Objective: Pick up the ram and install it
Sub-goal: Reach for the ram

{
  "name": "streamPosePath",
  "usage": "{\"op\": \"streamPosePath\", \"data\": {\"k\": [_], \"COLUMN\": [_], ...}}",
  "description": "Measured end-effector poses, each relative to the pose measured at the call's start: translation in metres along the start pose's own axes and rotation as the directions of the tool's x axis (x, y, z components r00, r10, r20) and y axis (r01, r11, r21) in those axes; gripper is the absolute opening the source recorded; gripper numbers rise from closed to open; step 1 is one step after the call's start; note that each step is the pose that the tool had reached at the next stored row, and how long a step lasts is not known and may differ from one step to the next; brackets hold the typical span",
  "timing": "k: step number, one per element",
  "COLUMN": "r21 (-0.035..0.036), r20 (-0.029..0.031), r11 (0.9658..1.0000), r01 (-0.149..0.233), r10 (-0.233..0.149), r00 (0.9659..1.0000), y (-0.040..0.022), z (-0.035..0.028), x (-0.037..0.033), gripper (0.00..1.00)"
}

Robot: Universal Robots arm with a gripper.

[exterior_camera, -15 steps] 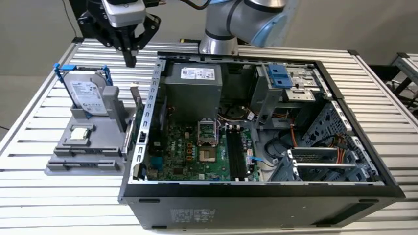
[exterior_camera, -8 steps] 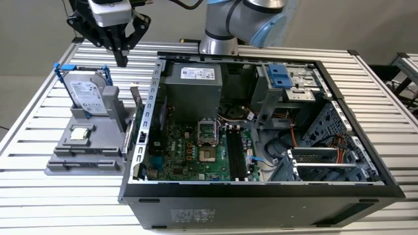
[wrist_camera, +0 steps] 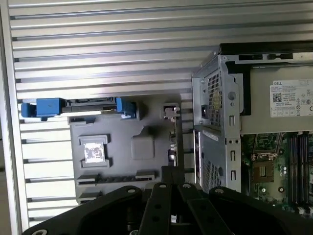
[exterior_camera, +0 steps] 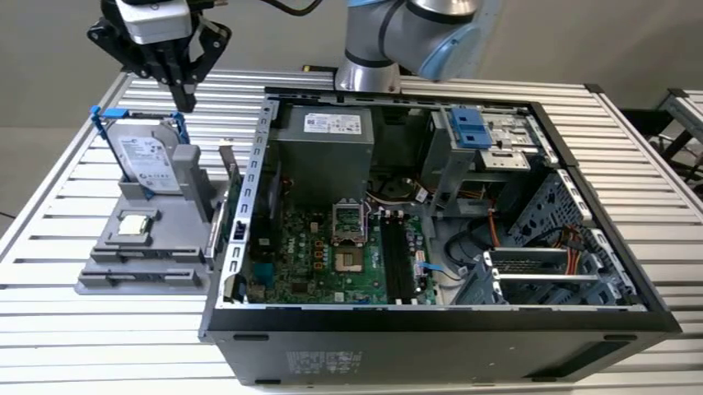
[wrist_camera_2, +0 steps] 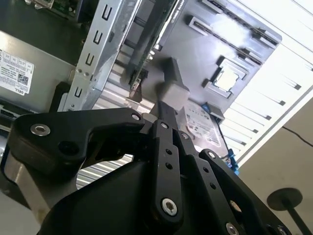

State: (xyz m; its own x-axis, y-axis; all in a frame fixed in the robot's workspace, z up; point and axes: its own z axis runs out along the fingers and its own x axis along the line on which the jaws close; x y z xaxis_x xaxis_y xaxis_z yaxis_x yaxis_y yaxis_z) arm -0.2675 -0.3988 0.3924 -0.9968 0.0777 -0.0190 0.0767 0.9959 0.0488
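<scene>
Printed label (wrist_camera: 290, 98) (on power supply (wrist_camera: 257, 108))

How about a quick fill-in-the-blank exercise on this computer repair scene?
1. The gripper holds ____.
2. The hard drive has ____ rails.
3. In the exterior view, the ram stands in the gray holder, which sits to the ____ of the computer case.
Missing words: nothing; blue; left.

In the first wrist view the ram (wrist_camera: 172, 142) shows only its thin edge, chips unseen. The gripper (wrist_camera: 168, 172) hides neither end of it.
</scene>
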Motion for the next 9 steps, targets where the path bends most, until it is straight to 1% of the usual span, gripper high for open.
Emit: {"op": "streamPosePath", "data": {"k": [9], "r21": [0.0001], "r20": [-0.0008], "r11": [1.0], "r01": [0.0], "r10": [0.0], "r00": [1.0], "y": [-0.0019], "z": [-0.0002], "x": [0.0242], "gripper": [0.0]}}
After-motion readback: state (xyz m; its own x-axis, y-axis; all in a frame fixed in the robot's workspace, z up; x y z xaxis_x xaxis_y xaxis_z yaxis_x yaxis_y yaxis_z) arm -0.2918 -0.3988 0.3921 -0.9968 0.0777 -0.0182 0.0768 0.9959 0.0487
